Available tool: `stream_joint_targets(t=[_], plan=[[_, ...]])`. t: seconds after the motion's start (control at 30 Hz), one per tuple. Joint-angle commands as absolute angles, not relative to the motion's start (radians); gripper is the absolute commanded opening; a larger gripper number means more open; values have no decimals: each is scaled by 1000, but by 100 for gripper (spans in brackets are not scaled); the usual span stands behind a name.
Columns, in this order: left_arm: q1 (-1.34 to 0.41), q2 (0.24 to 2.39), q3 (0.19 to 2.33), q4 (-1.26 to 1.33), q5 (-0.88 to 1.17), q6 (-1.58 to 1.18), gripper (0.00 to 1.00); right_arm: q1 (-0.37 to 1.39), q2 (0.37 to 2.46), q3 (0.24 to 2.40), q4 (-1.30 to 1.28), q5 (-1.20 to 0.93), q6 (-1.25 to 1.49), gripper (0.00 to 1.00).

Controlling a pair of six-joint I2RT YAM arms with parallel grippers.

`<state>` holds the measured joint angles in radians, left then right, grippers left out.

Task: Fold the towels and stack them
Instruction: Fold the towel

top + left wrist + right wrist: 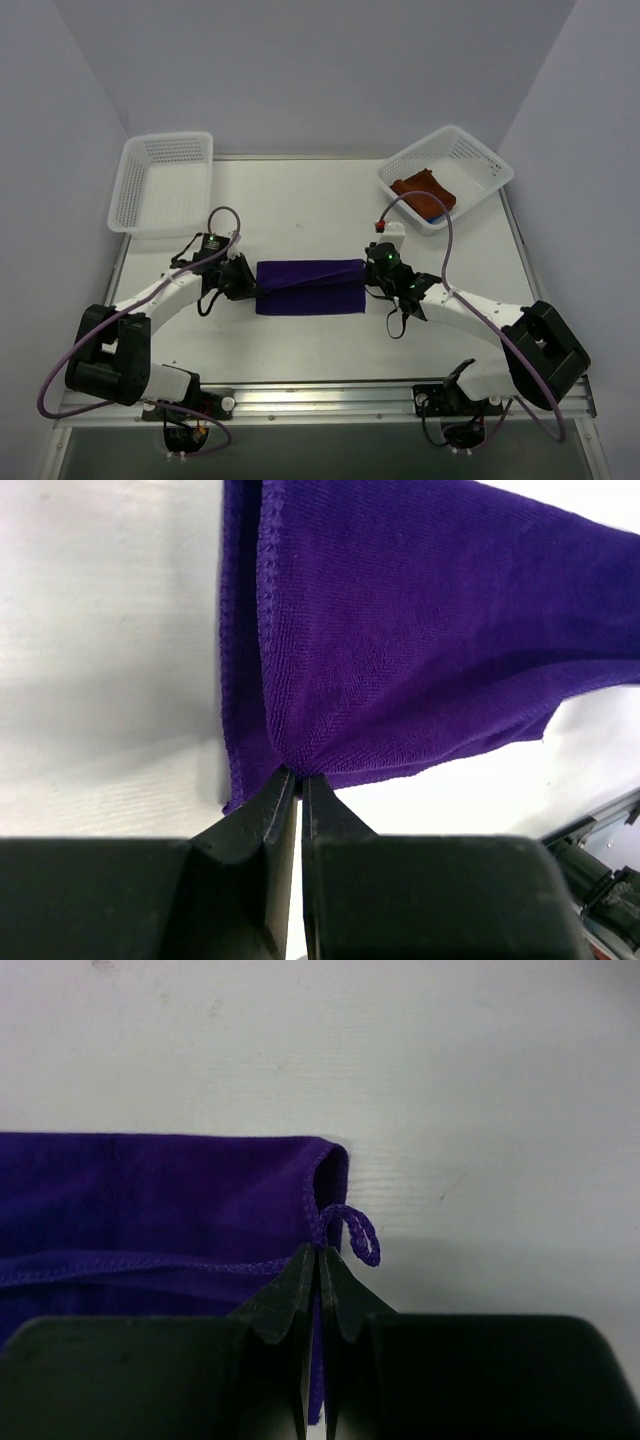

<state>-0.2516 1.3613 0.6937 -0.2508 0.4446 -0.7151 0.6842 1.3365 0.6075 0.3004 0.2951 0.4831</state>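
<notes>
A purple towel (308,287) lies folded in a long band across the middle of the table. My left gripper (250,284) is shut on its left end; the left wrist view shows the cloth (420,630) pinched at my fingertips (280,790). My right gripper (368,278) is shut on its right end; the right wrist view shows the towel's corner (150,1200) with its hanging loop (358,1230) at my closed jaws. A folded rust-red towel (423,189) over a blue one lies in the back right basket (478,152).
An empty white basket (163,180) stands at the back left. The table's metal front rail (320,398) runs along the near edge. Purple cables loop from both arms.
</notes>
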Motion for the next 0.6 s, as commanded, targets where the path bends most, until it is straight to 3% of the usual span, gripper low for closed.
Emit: stream_joint_targets(t=[0.0,0.57], plan=[[-253,1304,709,-327,382,-749,2,722,1302,592,247,322,528,0],[-279,1192,670,-437,359,-750,2,733,1198,538,192,304,551,0]])
